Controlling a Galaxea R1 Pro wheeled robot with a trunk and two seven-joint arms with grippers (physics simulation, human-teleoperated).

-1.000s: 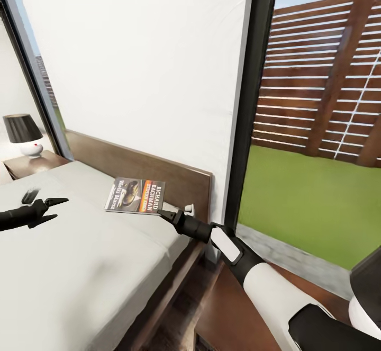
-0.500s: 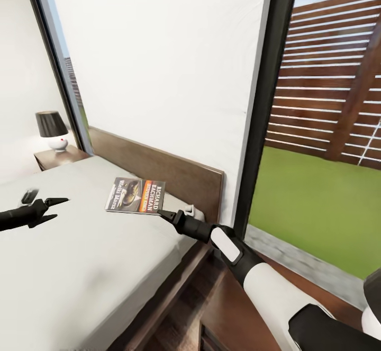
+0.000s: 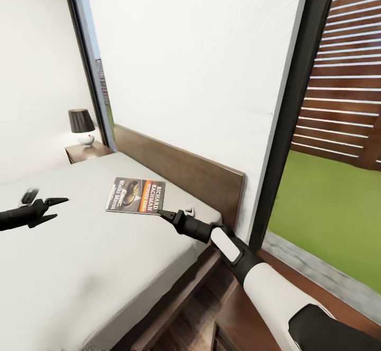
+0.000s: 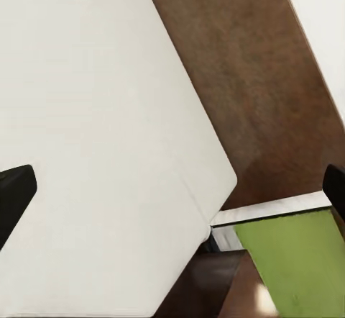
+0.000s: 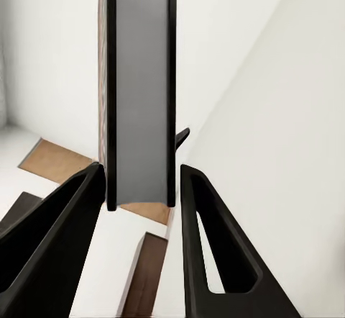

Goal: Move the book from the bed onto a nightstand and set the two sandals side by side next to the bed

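One fairly thick hardback is the matter in hand, and the right claw [image 3: 161,214] has it by the near corner: in the right wrist view the book [image 5: 140,88] stands edge-on between the two dark fingers [image 5: 208,239], which close against its covers on either side. From the head view the book [image 3: 136,195] is held flat and seems to hover just over the grey mattress of the bed [image 3: 79,266], cover up, orange band and white lettering legible; whether it is clear of the sheet or brushing it I cannot tell.

It looks stiff. Pinched at one corner, the far end may tip or swing, and a glossy cover could slip between smooth fingers. A hold further in along the spine edge would probably carry it more steadily.

Out to the side, the left claw [image 3: 45,203] hangs over the mattress with its fingers spread and nothing between them.

Farther off, beyond the bed's head end, a nightstand [image 3: 89,151] sits against the wall with a small black-shaded lamp [image 3: 82,127] on it, leaving bare top beside the lamp base. The headboard [image 3: 180,173] runs along behind, against the white wall between the tall windows.
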